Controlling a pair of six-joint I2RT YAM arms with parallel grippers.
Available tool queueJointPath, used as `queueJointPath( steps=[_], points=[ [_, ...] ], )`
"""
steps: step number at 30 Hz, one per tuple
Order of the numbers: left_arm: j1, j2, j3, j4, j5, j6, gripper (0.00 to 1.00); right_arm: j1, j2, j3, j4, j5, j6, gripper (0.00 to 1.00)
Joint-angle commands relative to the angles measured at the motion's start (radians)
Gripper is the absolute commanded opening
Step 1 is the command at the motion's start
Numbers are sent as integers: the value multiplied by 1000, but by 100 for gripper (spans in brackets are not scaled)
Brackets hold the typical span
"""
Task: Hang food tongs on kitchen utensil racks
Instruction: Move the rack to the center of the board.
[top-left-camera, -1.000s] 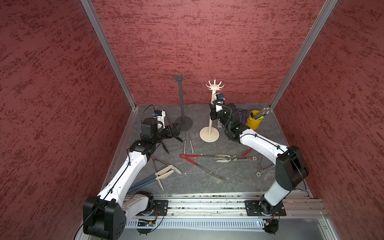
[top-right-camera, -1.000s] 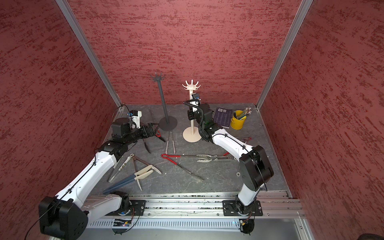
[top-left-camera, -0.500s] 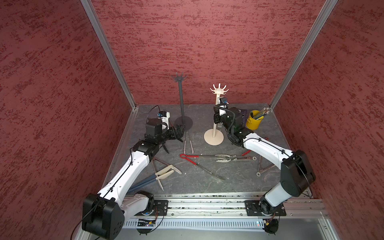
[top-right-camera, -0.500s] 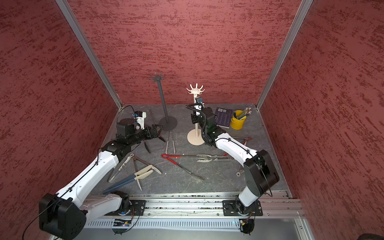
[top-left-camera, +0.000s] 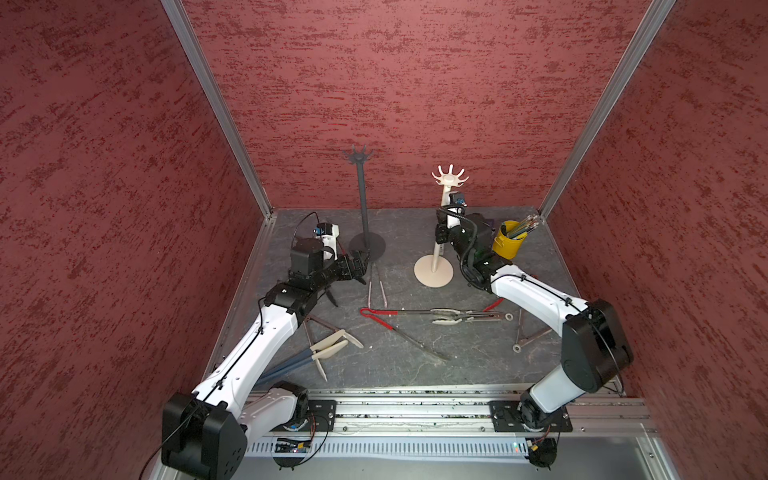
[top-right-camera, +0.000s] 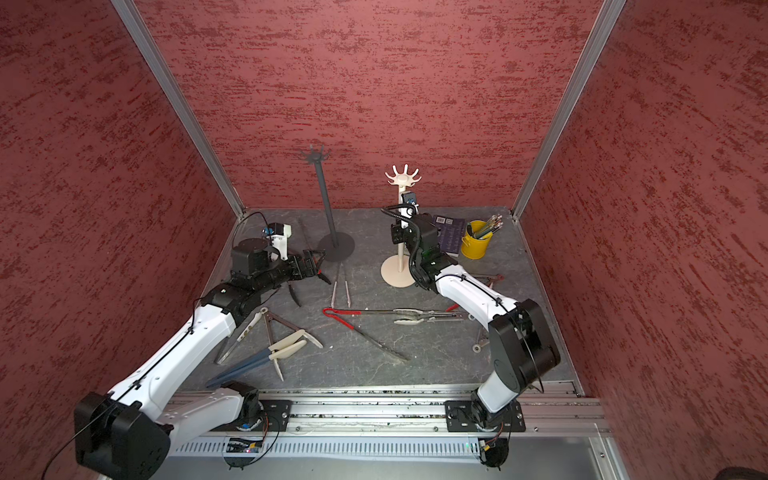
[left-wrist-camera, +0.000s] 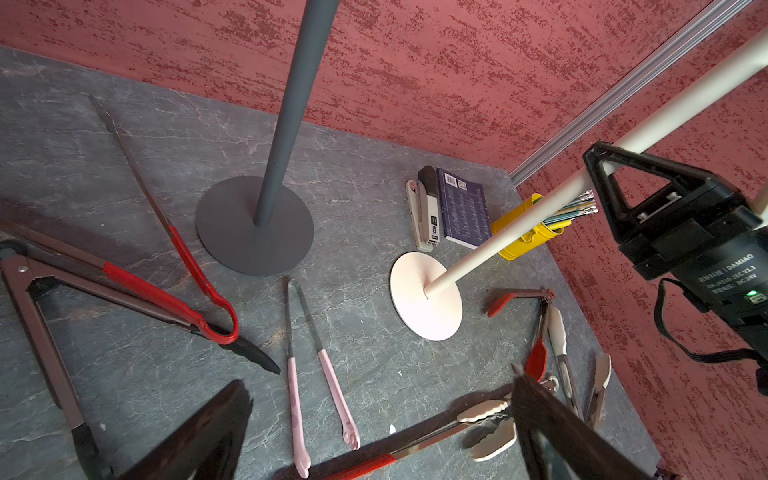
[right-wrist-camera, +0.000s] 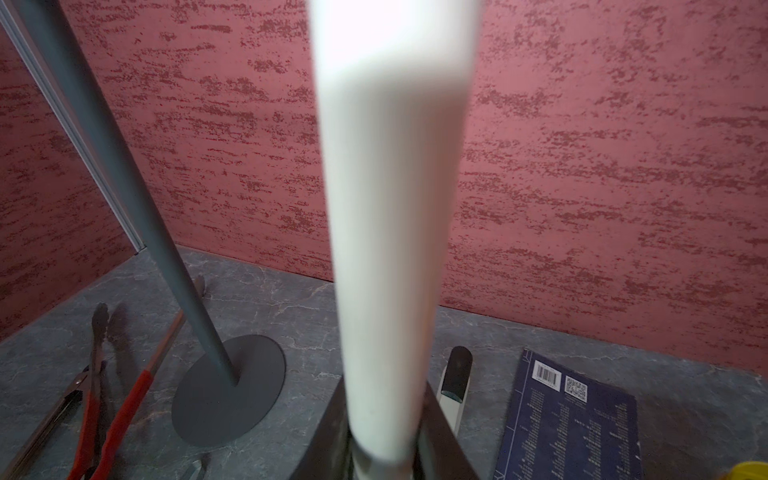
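1. Nothing is hung yet. In both top views the hook crowns of the dark grey utensil rack (top-left-camera: 362, 199) and the cream-white utensil rack (right-wrist-camera: 390, 208) are bare.
2. The right jaws are drawn in narrow around the cream-white utensil rack's pole, about midway up. Its crown stands above them and its round base is on the table (top-left-camera: 457, 365) below them. I cannot tell whether the base sits fully flat.
3. The left jaws stand wide and hold nothing, well above the table. The pink-handled tongs (left-wrist-camera: 332, 384) lie just ahead of them and between their two sides, untouched. The dark grey utensil rack's base is a little farther ahead.
4. The other food tongs all lie flat on the table:
   - The red-looped tongs (left-wrist-camera: 195, 266) are to one side of the left jaws.
   - The long red-handled tongs (top-left-camera: 376, 320) and the cream-tipped tongs (top-left-camera: 446, 316) are well behind both sets of jaws.
   - The blue-handled tongs (top-left-camera: 291, 363) lie back beside the left arm.
5. Judged from this, the task is at its very start. The right arm seems busy placing or steadying a rack, and every pair has yet to be lifted and hooked.
6. The yellow cup of pencils (top-left-camera: 507, 245) stands just beside the right jaws and plays no part.
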Motion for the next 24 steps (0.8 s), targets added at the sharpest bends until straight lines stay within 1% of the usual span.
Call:
queueJointPath(
  steps=[1,10,14,16,19,22,24],
  points=[
    [-6,-12,-11,-18,-10,19,100,-8,-57,13,171,18,22,0],
    [-9,-4,-8,-16,-7,16,100,-18,-62,-17,168,12,49,0],
    [-12,-2,-7,-16,-8,11,100,-18,-72,-24,155,4,61,13],
    [-15,0,-7,-14,-7,7,100,-19,-74,-23,140,4,68,22],
    [-20,3,-5,-14,-7,3,100,-18,-75,-16,112,0,82,31],
    [-22,5,9,-15,-8,2,100,-18,-76,-9,91,0,94,36],
    [-22,11,18,-15,-7,0,100,-18,-77,-5,75,-2,101,43]
  ],
)
